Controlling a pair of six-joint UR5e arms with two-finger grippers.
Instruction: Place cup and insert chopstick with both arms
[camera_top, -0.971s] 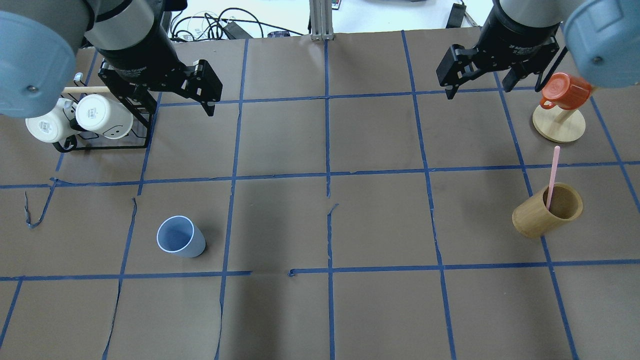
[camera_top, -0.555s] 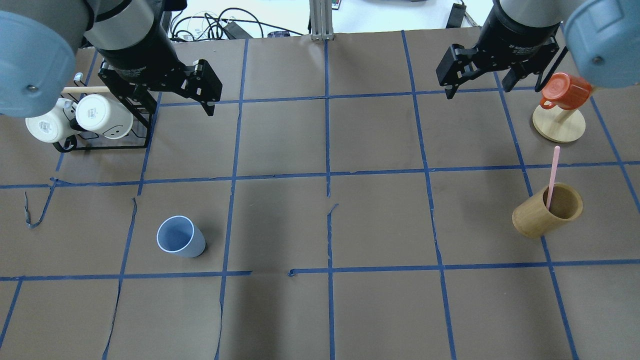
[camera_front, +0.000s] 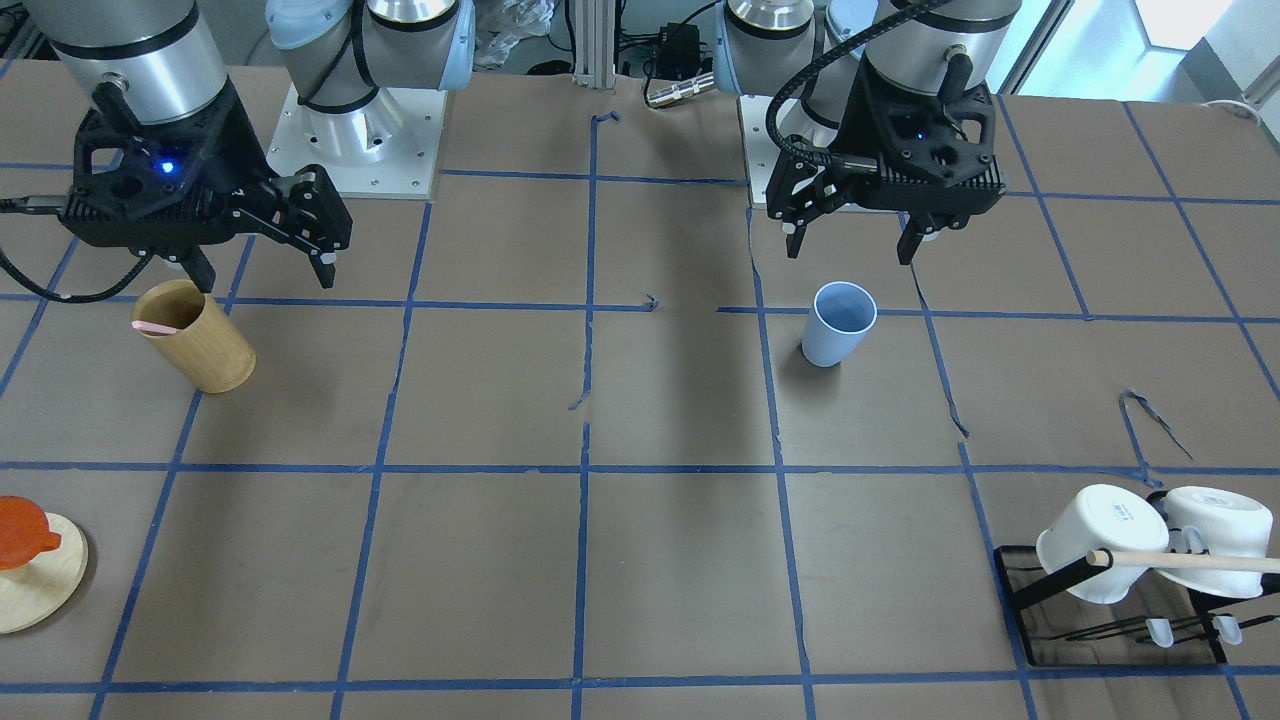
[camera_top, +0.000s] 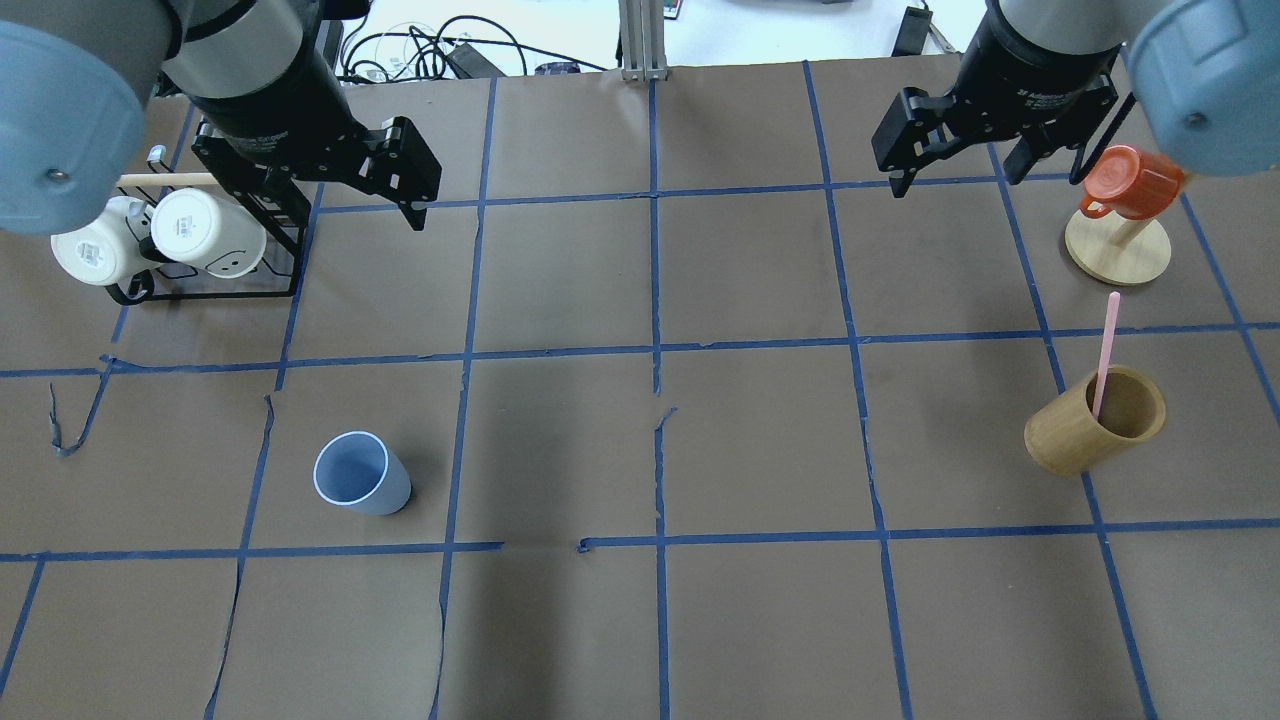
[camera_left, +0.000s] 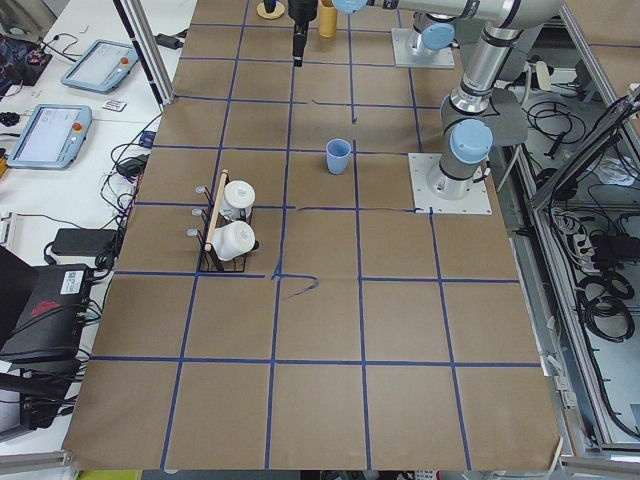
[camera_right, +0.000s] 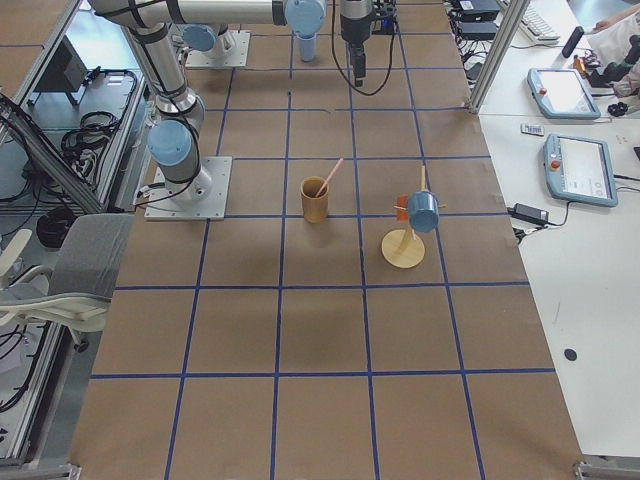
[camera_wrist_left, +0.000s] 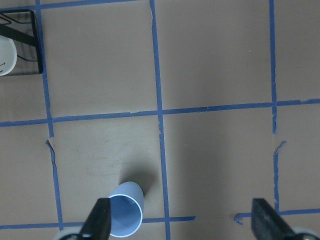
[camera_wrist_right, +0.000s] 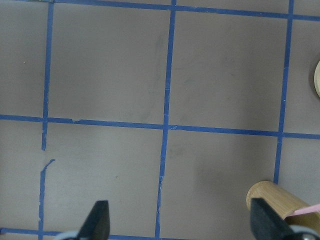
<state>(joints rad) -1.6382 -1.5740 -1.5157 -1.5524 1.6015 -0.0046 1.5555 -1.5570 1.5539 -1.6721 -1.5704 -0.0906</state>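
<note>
- From across the table, the pale blue cup stands upright on the brown paper. It is smooth, tapers toward its base, and its mouth is open. The left gripper hangs high above the table, jaws spread wide and holding nothing.
- In the same view, the right gripper hovers high above the level of the bamboo holder, equally wide and empty.
- From overhead, a thin pink chopstick leans inside that holder, its top poking well out. The cup sits well apart, on the table's left half.
- At the left wrist, the cup's pale rim shows just beside one fingertip.
- At the right wrist, the holder's edge and a pink sliver sit in the lower corner.
</note>
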